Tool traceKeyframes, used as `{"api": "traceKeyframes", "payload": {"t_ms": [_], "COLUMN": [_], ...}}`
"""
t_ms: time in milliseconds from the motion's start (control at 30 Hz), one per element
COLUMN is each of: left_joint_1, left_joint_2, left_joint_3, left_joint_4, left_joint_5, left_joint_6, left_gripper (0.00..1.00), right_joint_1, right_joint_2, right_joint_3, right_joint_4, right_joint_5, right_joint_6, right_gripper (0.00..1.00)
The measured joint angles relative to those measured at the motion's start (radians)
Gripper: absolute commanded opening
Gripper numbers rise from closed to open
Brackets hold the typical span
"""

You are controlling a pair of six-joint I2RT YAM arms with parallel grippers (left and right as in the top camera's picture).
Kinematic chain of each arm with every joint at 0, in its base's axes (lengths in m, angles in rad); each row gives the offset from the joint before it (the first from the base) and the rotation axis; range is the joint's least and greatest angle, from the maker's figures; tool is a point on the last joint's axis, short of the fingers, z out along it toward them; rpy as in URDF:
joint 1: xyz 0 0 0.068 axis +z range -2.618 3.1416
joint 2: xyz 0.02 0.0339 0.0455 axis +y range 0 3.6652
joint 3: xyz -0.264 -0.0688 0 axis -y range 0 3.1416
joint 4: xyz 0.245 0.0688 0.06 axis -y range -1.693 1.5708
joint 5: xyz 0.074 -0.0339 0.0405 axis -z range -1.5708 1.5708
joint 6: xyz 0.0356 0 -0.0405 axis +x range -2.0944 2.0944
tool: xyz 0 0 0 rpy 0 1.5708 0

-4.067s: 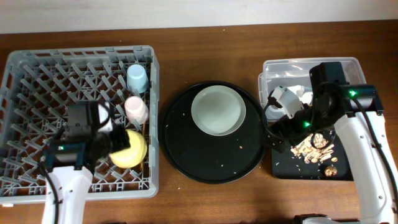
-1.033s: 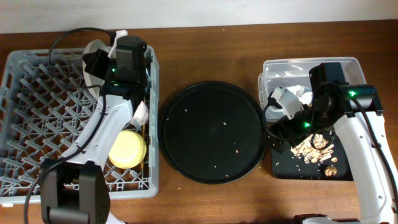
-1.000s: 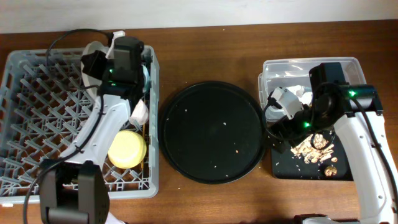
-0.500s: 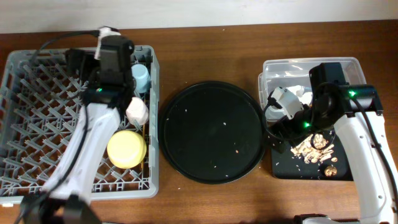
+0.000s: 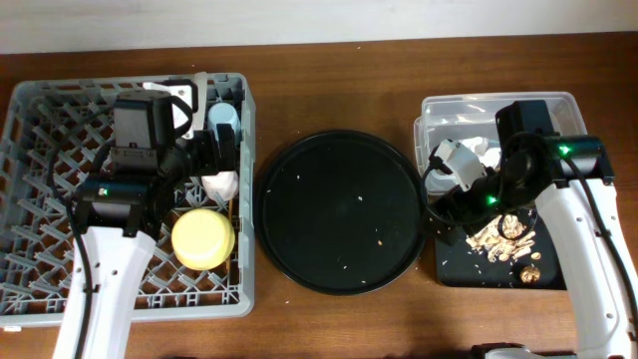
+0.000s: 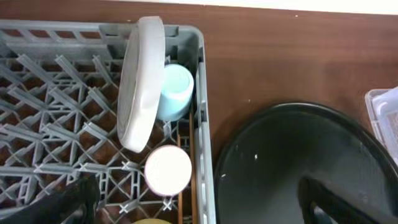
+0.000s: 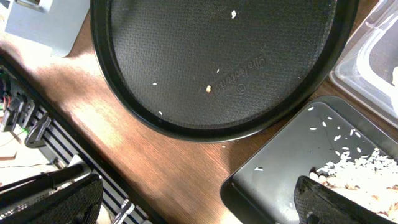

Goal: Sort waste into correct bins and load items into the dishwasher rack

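Left tool (image 6: 196, 198) is spread wide and empty above the dishwasher rack (image 6: 37, 93). Just ahead of it and a touch to one side, the pale plate (image 6: 142, 81) stands on edge among the pegs. The blue cup (image 6: 175, 92) sits just beside the plate, the pink cup (image 6: 168, 171) nearer the tool. That plate looks stiff, glossy, probably slick and chippable, so pinch the top rim across its thickness, never the face. Right tool (image 7: 196, 193) gapes open too, holding nothing, food scraps (image 7: 367, 169) in the shallow black tray (image 7: 280, 180) beside one finger.

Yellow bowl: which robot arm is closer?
Left. The left arm is over the rack, just beside the yellow bowl; the right arm is far across the round tray, over the black bin.
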Motion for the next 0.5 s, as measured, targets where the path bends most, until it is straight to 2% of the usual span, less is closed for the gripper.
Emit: {"api": "traceKeyframes", "payload": {"t_ms": [133,200,267,333,400,500], "left_joint_1": [0.000,0.000,0.000,0.000,0.000,0.000], "left_joint_2": [0.000,0.000,0.000,0.000,0.001,0.001], "left_joint_3": [0.000,0.000,0.000,0.000,0.000,0.000], "left_joint_4": [0.000,-0.003,-0.003,-0.004,-0.003,-0.003], "left_joint_5": [0.000,0.001,0.003,0.004,0.003,0.004], "left_joint_6": [0.000,0.000,0.000,0.000,0.000,0.000], "left_gripper": [0.99,0.99,0.99,0.99,0.99,0.99], "right_joint_1": [0.000,0.000,0.000,0.000,0.000,0.000], "right_joint_2": [-0.042,-0.184,-0.444,-0.589,-0.795,-1.017], "right_joint_3": [-0.002,-0.005,-0.003,-0.001,-0.005,-0.181], "right_joint_4": [0.003,0.003,0.004,0.025,0.209,0.668], "right_joint_5": [0.017,0.088,0.139,0.161,0.190,0.191], "right_joint_6": [0.000,0.000,-0.002,-0.007,-0.019,0.011], "right_gripper": [0.99,0.99,0.99,0.99,0.99,0.99]}}
